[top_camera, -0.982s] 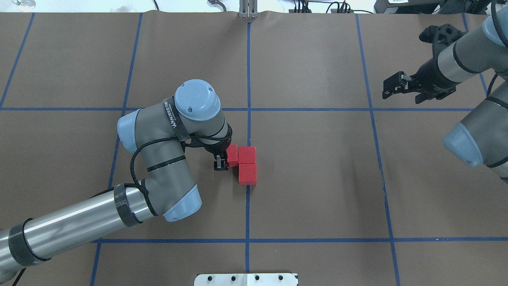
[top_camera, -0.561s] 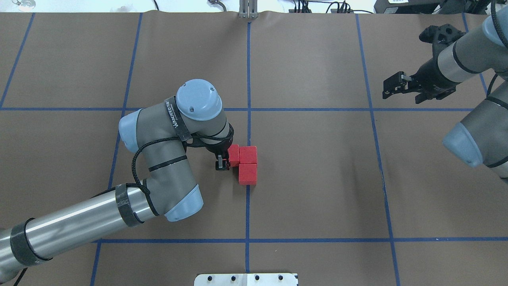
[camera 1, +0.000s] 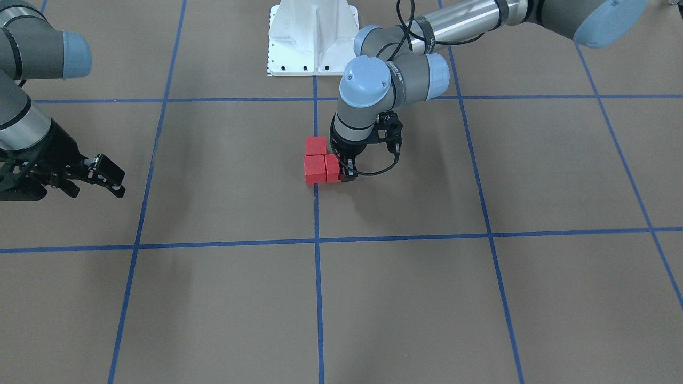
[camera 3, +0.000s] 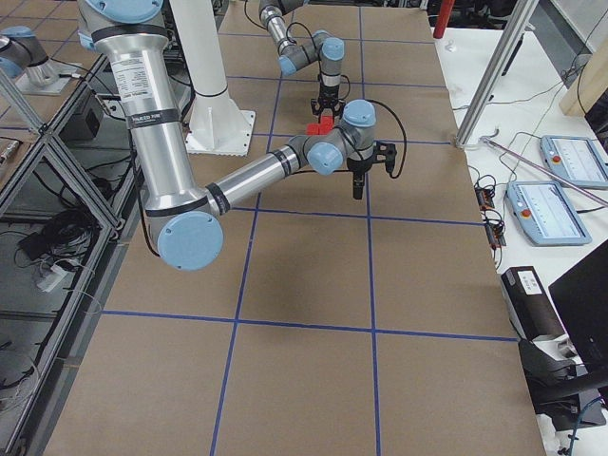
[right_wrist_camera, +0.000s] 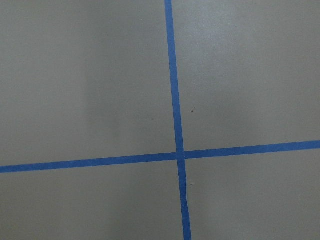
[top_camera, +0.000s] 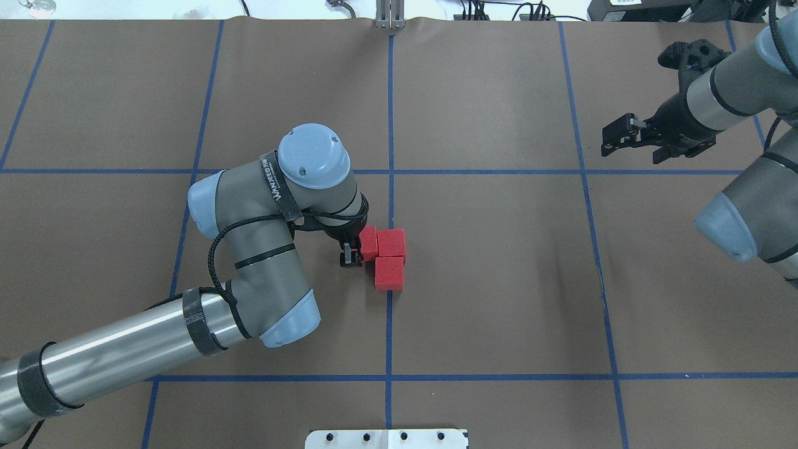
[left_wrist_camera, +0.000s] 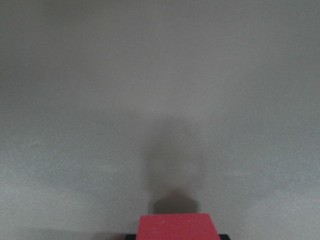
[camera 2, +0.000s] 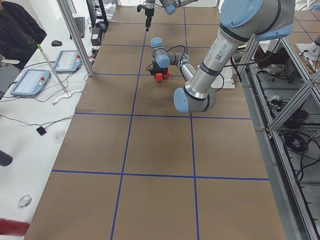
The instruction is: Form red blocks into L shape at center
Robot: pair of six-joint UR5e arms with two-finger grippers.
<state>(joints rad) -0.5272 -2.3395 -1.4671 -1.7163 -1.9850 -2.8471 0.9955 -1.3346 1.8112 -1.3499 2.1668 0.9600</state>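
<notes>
Blocks (top_camera: 391, 244) make an L on the centre line (top_camera: 391, 125); left gripper (top_camera: 363, 247) pinches the end one, right gripper (top_camera: 614, 138) hangs spread, well apart.

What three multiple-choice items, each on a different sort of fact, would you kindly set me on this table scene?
1. Where do the red blocks lie?
A. Against the blue tape line in the middle of the table
B. In the table's far corner
C. Under the right arm

2. How many red blocks are there?
A. Two
B. Three
C. Five

3. In what state is the right gripper?
A. Shut on a red block
B. Lying flat on the blocks
C. Open and empty, away from the blocks

Answers:
1 A, since the overhead view shows them clustered at the central tape line.
2 B, since three cubes can be counted touching one another in an L.
3 C, since its fingers stand apart with nothing between them, well to the side of the blocks.
</notes>
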